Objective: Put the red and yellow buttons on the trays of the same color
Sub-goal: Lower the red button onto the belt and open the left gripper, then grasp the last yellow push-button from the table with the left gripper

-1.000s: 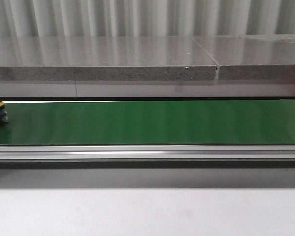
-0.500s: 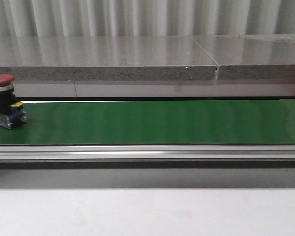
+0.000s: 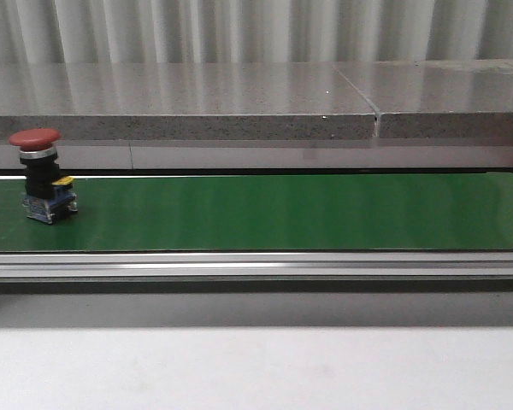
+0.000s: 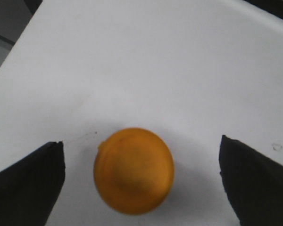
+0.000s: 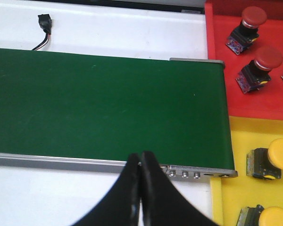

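Observation:
A red button (image 3: 40,175) on a black and blue base stands upright on the green belt (image 3: 282,213) at its left end in the front view. Neither gripper shows there. In the left wrist view a yellow button (image 4: 134,170) sits on a white surface between my left gripper's (image 4: 141,179) wide-open fingers, touching neither. My right gripper (image 5: 141,165) is shut and empty over the belt's near rail. The right wrist view shows the red tray (image 5: 273,101) holding red buttons (image 5: 254,70) and the yellow tray (image 5: 236,188) holding yellow buttons (image 5: 273,160).
A grey stone ledge (image 3: 179,102) runs behind the belt. An aluminium rail (image 3: 256,266) lines its near side, with white table (image 3: 256,367) in front. A small black connector with wires (image 5: 43,28) lies on the white surface beyond the belt in the right wrist view.
The red button has come in from the left edge and travelled right along the belt. Nothing else in the front view has moved.

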Robot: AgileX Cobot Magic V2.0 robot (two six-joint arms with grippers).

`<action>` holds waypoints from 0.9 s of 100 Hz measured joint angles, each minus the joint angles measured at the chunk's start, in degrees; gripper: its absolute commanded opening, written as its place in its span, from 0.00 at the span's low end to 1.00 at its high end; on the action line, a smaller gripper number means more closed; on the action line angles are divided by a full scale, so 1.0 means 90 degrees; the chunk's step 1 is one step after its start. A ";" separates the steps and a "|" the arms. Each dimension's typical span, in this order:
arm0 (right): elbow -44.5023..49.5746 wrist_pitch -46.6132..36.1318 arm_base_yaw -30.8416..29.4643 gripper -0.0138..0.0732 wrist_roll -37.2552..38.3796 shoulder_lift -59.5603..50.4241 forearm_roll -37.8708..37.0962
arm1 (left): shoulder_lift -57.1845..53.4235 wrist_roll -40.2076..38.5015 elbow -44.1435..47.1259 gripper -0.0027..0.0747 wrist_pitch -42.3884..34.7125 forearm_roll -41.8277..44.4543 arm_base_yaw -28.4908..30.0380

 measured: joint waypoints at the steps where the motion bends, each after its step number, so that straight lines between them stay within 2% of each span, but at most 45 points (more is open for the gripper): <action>1: 0.0000 0.0000 0.0000 0.08 0.0000 0.0000 0.0000 | 0.0020 0.0000 -0.0019 0.84 0.0000 0.0000 0.0000; 27: 0.0000 0.0000 0.0000 0.08 0.0000 0.0000 0.0000 | 0.0526 -0.0013 -0.0485 0.83 0.0103 0.0025 0.0024; 36: 0.0000 0.0000 0.0000 0.08 0.0000 0.0000 0.0000 | 0.0622 -0.0013 -0.0494 0.79 0.0119 0.0025 0.0024; 48: 0.0000 0.0000 0.0000 0.08 0.0000 0.0000 0.0000 | 0.0633 -0.0024 -0.0494 0.61 0.0157 0.0036 0.0024; 60: 0.0000 0.0000 0.0000 0.08 0.0000 0.0000 0.0000 | 0.0633 -0.0024 -0.0498 0.36 0.0171 0.0036 0.0024; 72: 0.0000 0.0000 0.0000 0.08 0.0000 0.0000 0.0000 | 0.0617 -0.0024 -0.0498 0.15 0.0222 0.0044 0.0024; 81: 0.0000 0.0000 0.0000 0.08 0.0000 0.0000 0.0000 | 0.0473 -0.0024 -0.0498 0.06 0.0261 0.0050 0.0024; 90: 0.0000 0.0000 0.0000 0.08 0.0000 0.0000 0.0000 | 0.0190 -0.0034 -0.0498 0.02 0.0261 0.0050 0.0024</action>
